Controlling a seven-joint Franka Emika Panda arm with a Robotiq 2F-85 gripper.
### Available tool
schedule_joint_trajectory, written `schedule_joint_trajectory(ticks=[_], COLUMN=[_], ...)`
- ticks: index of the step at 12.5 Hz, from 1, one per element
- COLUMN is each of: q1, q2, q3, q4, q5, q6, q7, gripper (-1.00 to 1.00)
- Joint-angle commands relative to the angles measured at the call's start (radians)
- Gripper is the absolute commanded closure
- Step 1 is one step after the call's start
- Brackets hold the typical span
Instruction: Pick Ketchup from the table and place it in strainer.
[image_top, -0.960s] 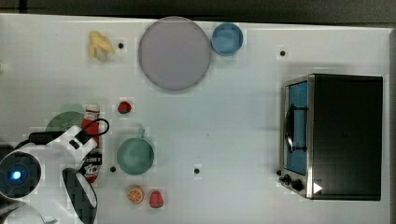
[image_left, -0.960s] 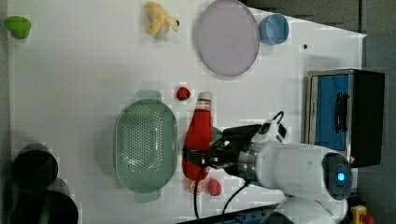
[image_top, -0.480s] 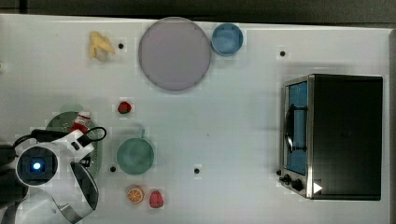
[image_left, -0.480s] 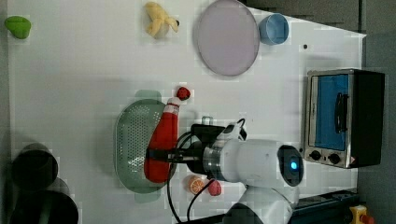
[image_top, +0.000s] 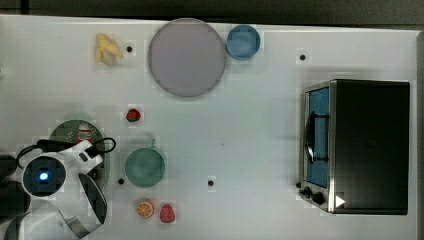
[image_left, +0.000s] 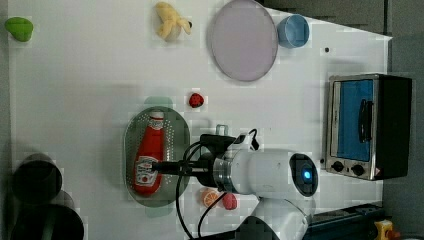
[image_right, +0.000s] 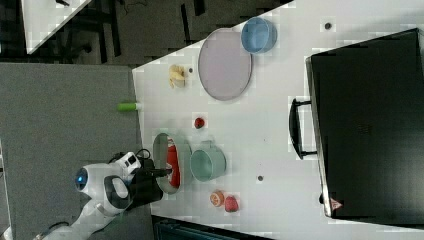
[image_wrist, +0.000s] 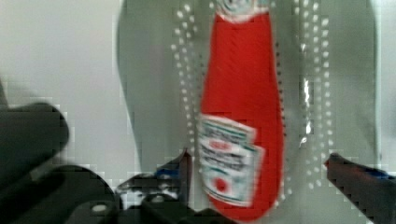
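The Ketchup (image_left: 148, 155) lies flat inside the strainer (image_left: 178, 131), on the patch of little holes. Its white cap points to the top of the left view, toward the small red fruit (image_left: 196, 100), and its fat end points the other way. So the bottle lies long-ways along the long oval of the strainer.

My gripper (image_wrist: 259, 165) hangs over the label end of the bottle. My fingers (image_wrist: 183, 164) are spread wide, one on each side of the bottle, and there is a gap between each finger and the red plastic. I am not holding it now. I think the bottle is where it should be, so my next move is just to lift straight up and away. The fingers sit on both sides of the bottle, so a sideways move could bump it.

The wrist view shows the gaps beside the bottle. The left view shows the whole bottle in the strainer. In the top view my arm covers most of it, and I see just the cap (image_top: 85, 132). The right view shows the bottle (image_right: 173, 161) low inside the rim.
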Motion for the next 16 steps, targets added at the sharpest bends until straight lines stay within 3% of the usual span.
schedule_joint_trajectory(ticks=[1,4,9,13,16], q1=[-0.048,-0.134,-0.256,-0.287,-0.287], q2=[-0.091,-0.204,-0.339,-0.381,-0.382], q3=[-0.014,-0.054,-0.268,-0.487,-0.534], q4=[0.075,0.125,0.279,0.464,0.562], q5=[0.008,0.009,0.048,0.014,-0.094], q6=[0.013,-0.083,-0.503,-0.817,-0.947], q7=[0.063,0.063,0.059,0.059,0.06], gripper=[-1.0,-1.0,-1.0,-1.0,-1.0])
